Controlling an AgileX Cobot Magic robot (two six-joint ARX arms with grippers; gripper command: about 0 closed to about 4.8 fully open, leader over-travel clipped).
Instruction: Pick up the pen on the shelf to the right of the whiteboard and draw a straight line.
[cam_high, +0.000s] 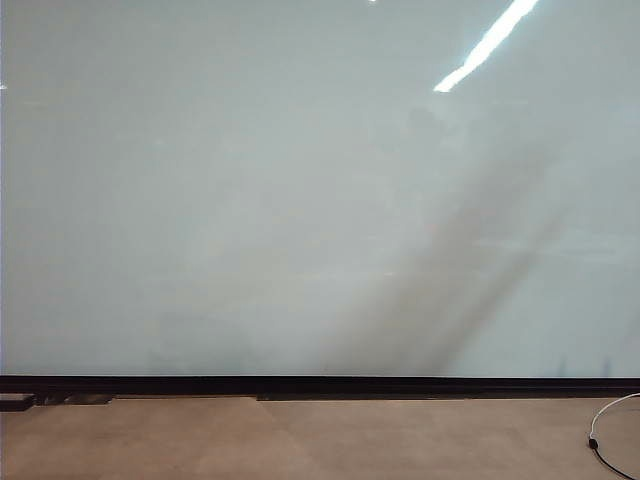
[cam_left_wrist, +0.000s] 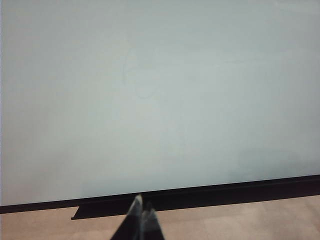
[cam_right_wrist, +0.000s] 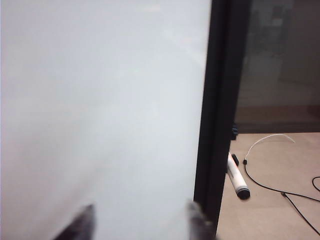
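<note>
Large glossy pale grey-white whiteboard (cam_high: 250, 180) fills nearly the whole frame, surface blank. Bright white strip-light glare (cam_high: 487, 45) upper right, running diagonally. Broad soft grey shadow band (cam_high: 450, 270) slants from upper right down toward bottom centre. Black strip (cam_high: 320, 384) runs along the board's bottom edge, full width. Below it, tan table top (cam_high: 250, 440). Thin white-and-black cable (cam_high: 608, 430) curls on the table top at far right. Neither gripper in frame
</note>
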